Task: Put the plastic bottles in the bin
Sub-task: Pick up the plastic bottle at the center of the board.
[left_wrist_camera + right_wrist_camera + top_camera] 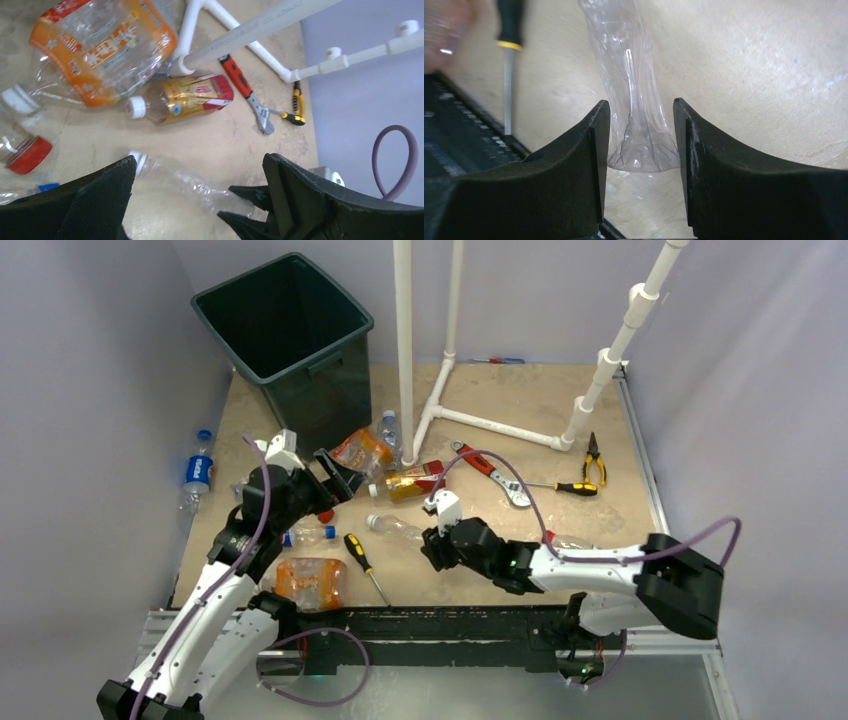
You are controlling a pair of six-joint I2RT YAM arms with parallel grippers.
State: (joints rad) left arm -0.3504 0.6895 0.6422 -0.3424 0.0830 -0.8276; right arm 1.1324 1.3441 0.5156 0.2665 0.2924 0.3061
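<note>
The dark bin point(312, 350) stands at the far left. A crushed clear bottle point(395, 528) point(190, 182) point(629, 60) lies mid-table. My right gripper point(430, 542) point(640, 102) has closed in on its base, both pads touching it. My left gripper point(337, 475) point(200, 160) hangs open and empty above the table, near an orange-label bottle point(362, 450) point(107, 47) and a gold-and-red-label bottle point(413, 482) point(182, 97). More bottles: a flattened orange one point(312, 580), a small blue-capped one point(310, 535), a red-capped one point(30, 155), and a Pepsi bottle point(198, 470) off the board's left edge.
A screwdriver point(365, 565) point(509, 75) lies left of the right gripper. A red wrench point(490, 472), a second screwdriver point(565, 487) and pliers point(595, 455) lie to the right. A white pipe frame point(405, 350) rises behind the bottles. A black rail point(450, 625) runs along the near edge.
</note>
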